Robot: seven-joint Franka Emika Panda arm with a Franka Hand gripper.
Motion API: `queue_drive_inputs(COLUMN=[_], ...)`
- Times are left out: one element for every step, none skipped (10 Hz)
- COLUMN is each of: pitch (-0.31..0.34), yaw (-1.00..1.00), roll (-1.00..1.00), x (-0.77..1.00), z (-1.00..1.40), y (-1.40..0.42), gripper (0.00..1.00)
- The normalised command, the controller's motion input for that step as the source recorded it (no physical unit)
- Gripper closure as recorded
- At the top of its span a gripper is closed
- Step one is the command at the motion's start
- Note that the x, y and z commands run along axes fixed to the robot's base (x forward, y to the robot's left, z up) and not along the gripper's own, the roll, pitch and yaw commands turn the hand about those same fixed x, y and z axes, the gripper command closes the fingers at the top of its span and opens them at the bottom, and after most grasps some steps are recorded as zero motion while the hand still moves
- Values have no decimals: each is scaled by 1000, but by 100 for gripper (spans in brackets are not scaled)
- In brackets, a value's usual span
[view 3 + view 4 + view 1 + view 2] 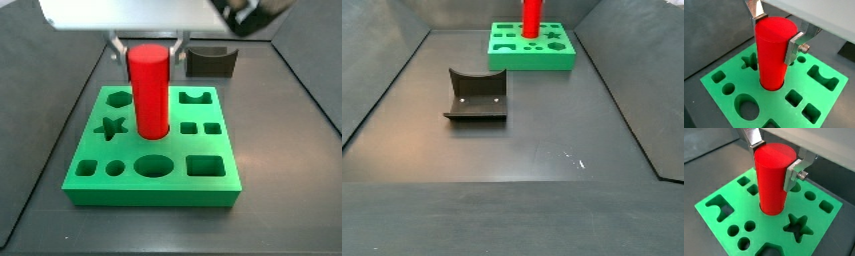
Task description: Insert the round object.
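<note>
I have the gripper [776, 32] above the middle of the green block [724, 75], its two silver fingers [794, 47] clamped on the upper part of the red cylinder [773, 50]. The jaws are narrowed onto it, one plate on each side, in contact near the flat round top in both wrist views [773, 175]. The cylinder stands upright, its lower end sitting in a round hole near the centre of the block. How deep it goes I cannot tell; most of its length is above the surface.

The block's other cutouts are empty in a side view: a hexagon [118, 99], a star [112, 127], a notched shape [197, 97], two small squares [199, 127], and along the near row a small rectangle [88, 167], a small circle [115, 167], a large oval [155, 165] and a large rectangle [203, 165]. The same open holes show around the cylinder's base in both wrist views.

The block rests on the dark floor [529, 140] at the far end of the bin in a side view, with the cylinder [532, 18] rising from it. The fixture [476, 95], a dark bracket on a base plate, stands well apart from the block [531, 55], nearer the middle of the floor. In a side view it appears just behind the block [211, 58]. Nothing sits in it.
</note>
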Motion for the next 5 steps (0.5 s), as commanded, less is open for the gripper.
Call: queue_drive_inputs(pitch=[0,0,0,0,-74], yaw=[0,0,0,0,0], roll=[60,51,33,0,0], x=[11,0,0,0,0], z=[-460,-391,-311,-186,-137], y=[0,0,0,0,0], gripper=[100,100,100,100,100])
